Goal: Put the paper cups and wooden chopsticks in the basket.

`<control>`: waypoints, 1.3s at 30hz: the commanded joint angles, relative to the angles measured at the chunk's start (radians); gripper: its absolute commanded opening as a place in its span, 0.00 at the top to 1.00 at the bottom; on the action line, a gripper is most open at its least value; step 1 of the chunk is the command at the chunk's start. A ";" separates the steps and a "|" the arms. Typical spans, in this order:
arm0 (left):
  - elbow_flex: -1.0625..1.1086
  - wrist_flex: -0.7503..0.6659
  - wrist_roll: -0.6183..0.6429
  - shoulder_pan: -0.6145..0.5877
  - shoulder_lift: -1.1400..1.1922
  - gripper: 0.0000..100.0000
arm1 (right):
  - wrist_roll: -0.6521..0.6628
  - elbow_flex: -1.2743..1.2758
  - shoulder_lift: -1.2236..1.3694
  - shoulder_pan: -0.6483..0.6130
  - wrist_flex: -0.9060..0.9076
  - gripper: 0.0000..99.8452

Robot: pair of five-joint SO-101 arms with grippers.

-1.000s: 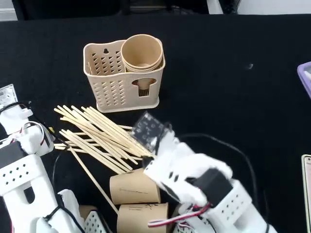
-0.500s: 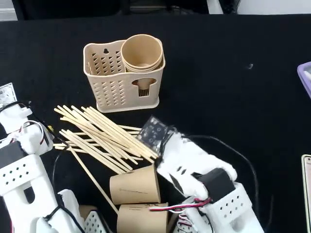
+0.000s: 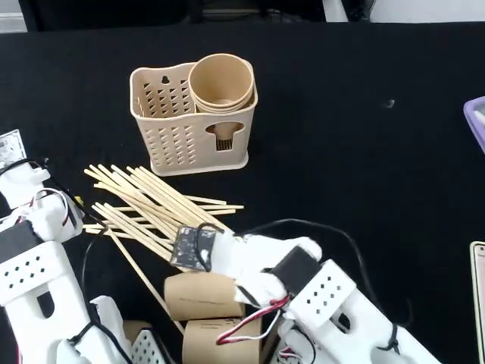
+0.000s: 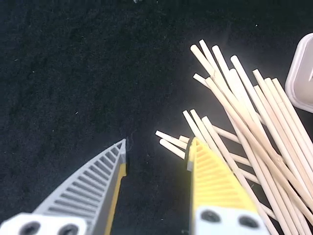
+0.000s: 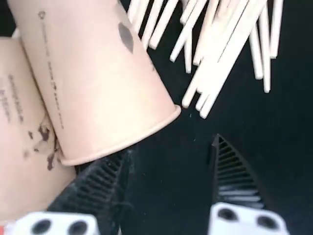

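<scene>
Tabletop (image 3: pixel 364 152) black, basket (image 3: pixel 178 140) upright, chopsticks (image 3: pixel 151 203) scattered, paper cup (image 3: pixel 198 296) on its side

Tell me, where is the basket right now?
In the high view the basket stands upright on the table, left of the middle and toward the far side. It is just beyond the pile of chopsticks, with stacked paper cups in its right compartment.

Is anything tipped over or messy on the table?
Yes. A paper cup and a second cup lie tipped on their sides, and the wooden chopsticks sprawl in a loose heap on the table in front of the basket.
</scene>
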 commanded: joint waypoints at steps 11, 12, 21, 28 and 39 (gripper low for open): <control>-0.022 -0.025 0.018 -0.062 -0.020 0.79 | -0.057 0.012 0.001 -0.218 -0.189 0.76; -0.016 -0.040 0.018 -0.064 -0.020 0.79 | -0.057 0.019 0.001 -0.250 -0.207 0.76; -0.012 -0.054 0.018 -0.064 -0.011 0.79 | -0.066 0.088 0.001 -0.327 -0.413 0.76; -0.012 -0.055 0.018 -0.064 -0.011 0.79 | -0.068 0.085 0.001 -0.327 -0.466 0.77; -0.012 -0.057 0.018 -0.064 -0.011 0.79 | -0.060 0.013 -0.001 -0.284 -0.413 0.99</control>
